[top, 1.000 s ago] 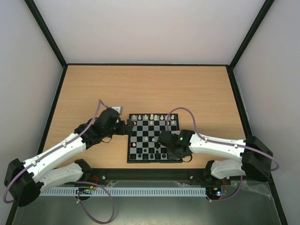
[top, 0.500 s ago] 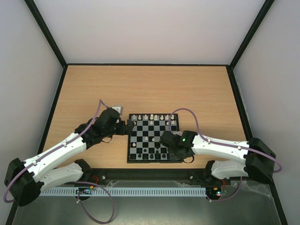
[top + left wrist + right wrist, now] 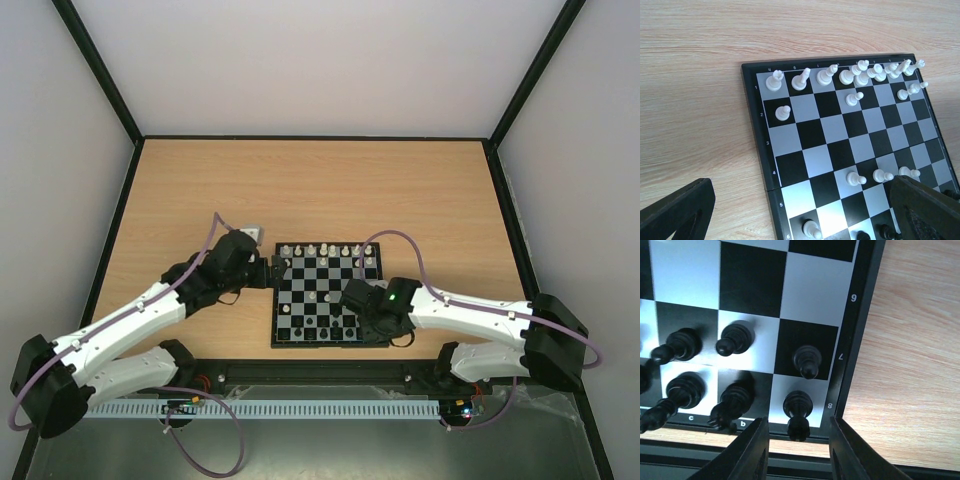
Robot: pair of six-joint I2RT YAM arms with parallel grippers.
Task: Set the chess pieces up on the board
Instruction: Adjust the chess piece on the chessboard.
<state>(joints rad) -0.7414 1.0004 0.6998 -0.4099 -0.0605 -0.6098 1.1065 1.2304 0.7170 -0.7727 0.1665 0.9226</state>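
The left hand [image 3: 800, 212], spread fully and holding nothing, is poised over the left edge of the board [image 3: 274, 320], which lies centrally at the near edge of the counter [image 3: 300, 190]. The right hand [image 3: 798, 450] is partly open and straddles a black corner piece [image 3: 799, 410] without contact. Such pieces are judged light, rigid, smooth and easily toppled, and are best pinched at the head. The white chess pieces [image 3: 825, 75] are resolved only by the left wrist view. The right hand's clearance is shown only by its own.
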